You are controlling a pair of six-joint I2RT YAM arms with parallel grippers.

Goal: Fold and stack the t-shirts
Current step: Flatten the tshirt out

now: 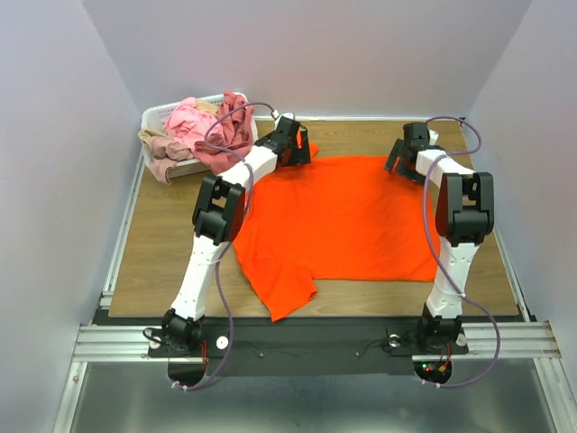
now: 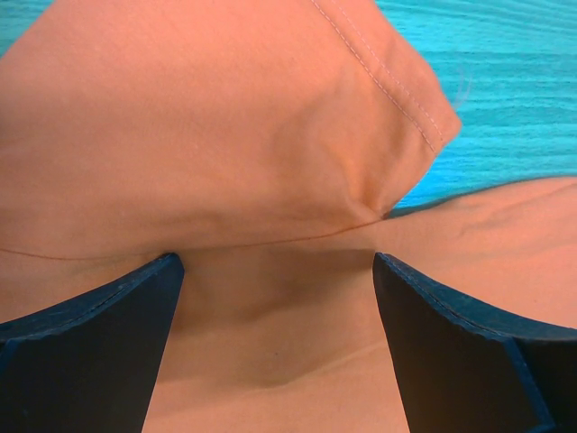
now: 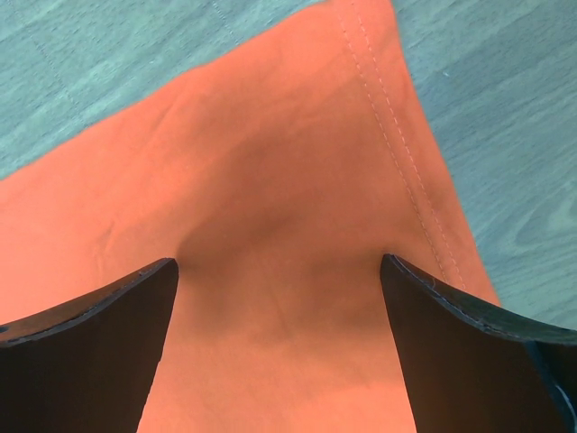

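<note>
The bright orange t-shirt (image 1: 338,216) lies spread on the wooden table, one sleeve pointing to the front left. My left gripper (image 1: 297,147) is open over the shirt's far left corner; in the left wrist view its jaws stand wide apart over orange cloth (image 2: 270,298) beside a folded sleeve hem. My right gripper (image 1: 401,162) is open over the far right corner; the right wrist view shows orange cloth (image 3: 279,307) between wide jaws, with the stitched hem at the right. The pink (image 1: 189,122), rose-maroon (image 1: 230,135) and beige (image 1: 162,149) shirts are heaped in the basket.
The white lattice basket (image 1: 155,115) stands at the table's far left corner, shirts spilling over its front. Grey walls close in on three sides. A metal rail runs along the near edge (image 1: 306,336).
</note>
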